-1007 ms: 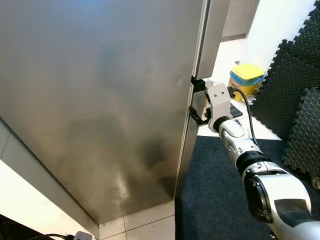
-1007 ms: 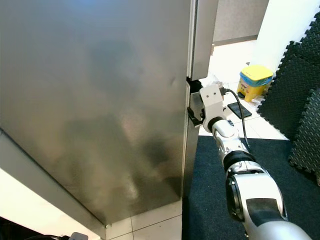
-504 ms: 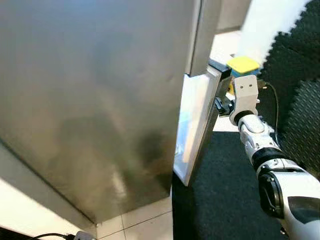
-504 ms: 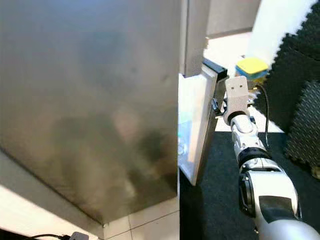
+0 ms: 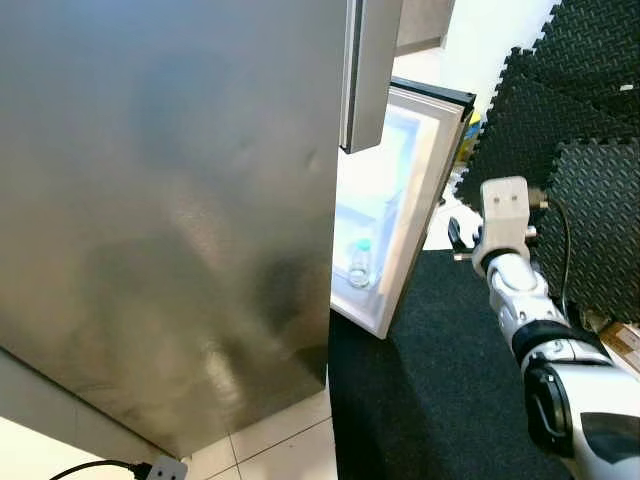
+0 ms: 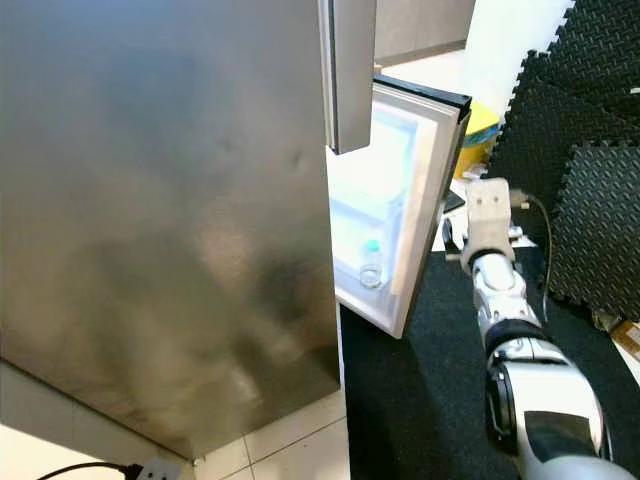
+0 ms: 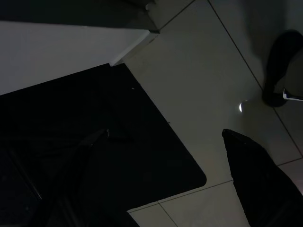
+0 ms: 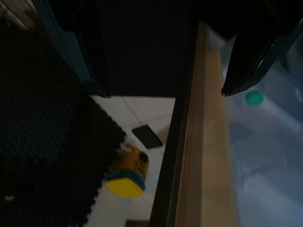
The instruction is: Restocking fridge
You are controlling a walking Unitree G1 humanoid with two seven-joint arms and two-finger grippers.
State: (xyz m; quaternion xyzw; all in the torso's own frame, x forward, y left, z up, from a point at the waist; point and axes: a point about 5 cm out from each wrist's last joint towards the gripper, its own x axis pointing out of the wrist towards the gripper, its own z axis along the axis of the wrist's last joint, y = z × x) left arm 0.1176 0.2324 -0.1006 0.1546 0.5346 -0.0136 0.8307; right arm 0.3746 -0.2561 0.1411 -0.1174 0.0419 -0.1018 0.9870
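Note:
The steel fridge (image 5: 170,200) stands at my left. Its lower door (image 5: 425,170) is swung partly out, showing the lit white inside. A clear bottle with a green cap (image 5: 360,265) stands in the door shelf, and the cap (image 8: 254,97) appears again in the right wrist view. My right gripper (image 5: 458,238) is by the door's outer edge, open, its fingers (image 8: 97,80) apart and clear of the door. The left wrist view is dark: my left gripper (image 7: 161,189) hangs open over floor tiles and a black mat.
The upper fridge door (image 5: 370,70) stays closed above the gap. Black foam mats (image 5: 560,110) lean against the wall at right. A yellow and blue tub (image 8: 127,172) sits on the tiles behind the door. Dark carpet (image 5: 430,400) lies underfoot; the top of my left gripper and its cable (image 5: 150,467) show at lower left.
The lower fridge door has swung from closed to well open, with my right gripper travelling out to the right at its edge. The view has also shifted.

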